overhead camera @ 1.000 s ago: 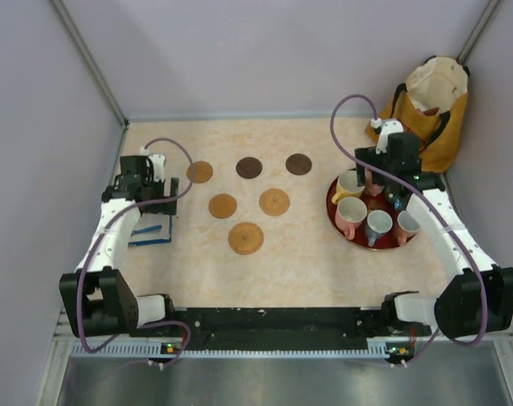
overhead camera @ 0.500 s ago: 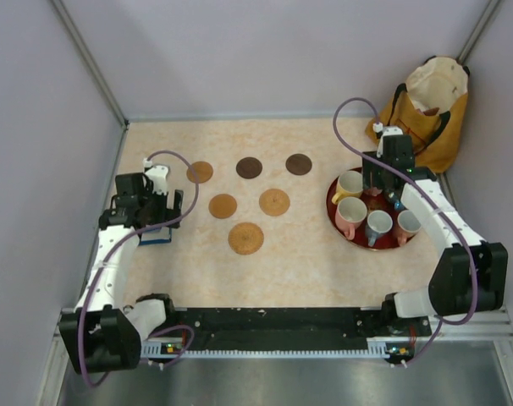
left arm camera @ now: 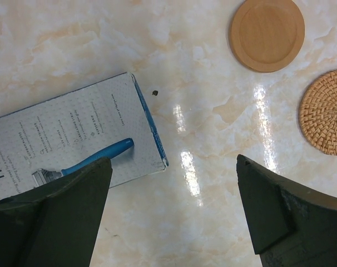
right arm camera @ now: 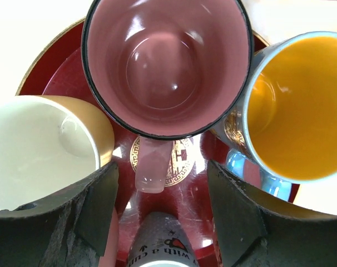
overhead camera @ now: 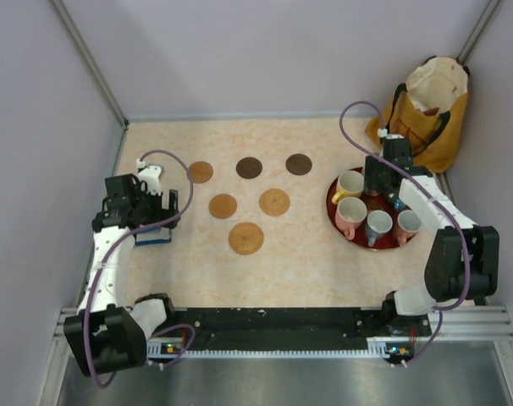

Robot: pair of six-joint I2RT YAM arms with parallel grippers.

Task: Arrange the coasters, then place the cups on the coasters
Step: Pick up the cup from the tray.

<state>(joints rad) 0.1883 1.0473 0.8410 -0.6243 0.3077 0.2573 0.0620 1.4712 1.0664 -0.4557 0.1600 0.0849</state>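
Six coasters lie on the table: tan ones (overhead camera: 200,172) (overhead camera: 223,205) (overhead camera: 274,201) (overhead camera: 245,238) and dark ones (overhead camera: 249,167) (overhead camera: 299,164). The cups stand on the red tray (overhead camera: 335,205). My right gripper (right arm camera: 164,208) hangs over the tray's far part, open, its fingers on either side of the pink cup's (right arm camera: 165,67) handle (right arm camera: 150,167) without touching it. A pale yellow cup (right arm camera: 40,144) and a blue cup with yellow inside (right arm camera: 302,105) flank it. My left gripper (left arm camera: 174,222) is wide open and empty over bare table, with a smooth coaster (left arm camera: 267,33) and a woven coaster (left arm camera: 327,111) beyond it.
A flat white-and-blue box with a blue-handled brush (left arm camera: 74,139) lies by the left gripper's left finger. A yellow-orange bag (overhead camera: 426,110) stands behind the tray in the far right corner. A grey printed cup (right arm camera: 157,245) sits just under the right gripper. Walls close in both sides.
My right gripper's jaws have narrowed around the pink cup's handle. The left arm has drawn back to the left and towards the near edge, still open.
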